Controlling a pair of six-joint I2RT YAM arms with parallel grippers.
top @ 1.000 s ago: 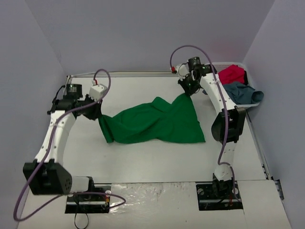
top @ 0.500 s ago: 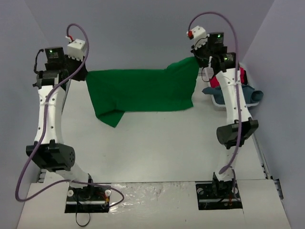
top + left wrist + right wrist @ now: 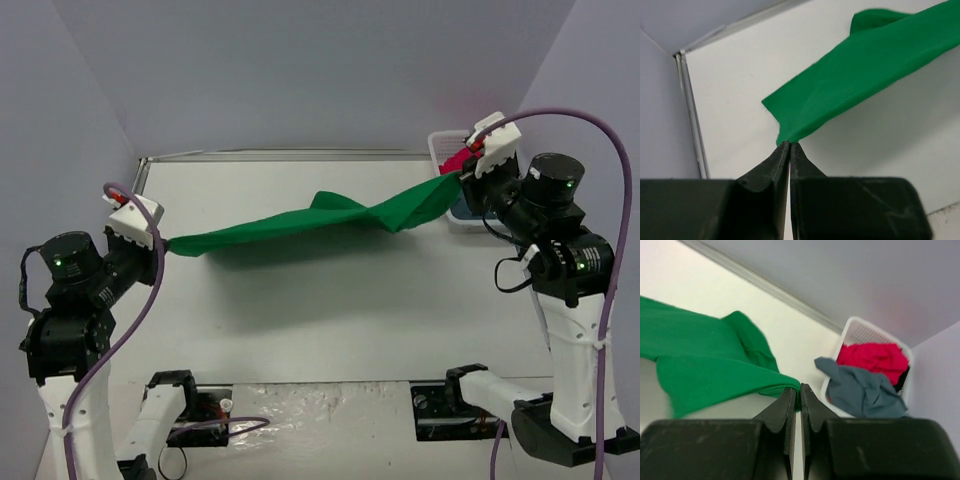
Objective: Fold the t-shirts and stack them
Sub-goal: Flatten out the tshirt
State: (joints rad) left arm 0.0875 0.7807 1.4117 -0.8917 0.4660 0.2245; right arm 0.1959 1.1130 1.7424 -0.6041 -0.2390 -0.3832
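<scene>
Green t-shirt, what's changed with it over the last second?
Both arms lifted the green t-shirt off the table, then pulled nearward and apart, stretching it into a twisted band between the left gripper and right gripper. Both stayed shut on it; red t-shirt and grey-blue t-shirt stayed in the basket.

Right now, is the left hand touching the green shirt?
Touching. The left wrist view shows the left hand pinching a corner of the green shirt.
</scene>
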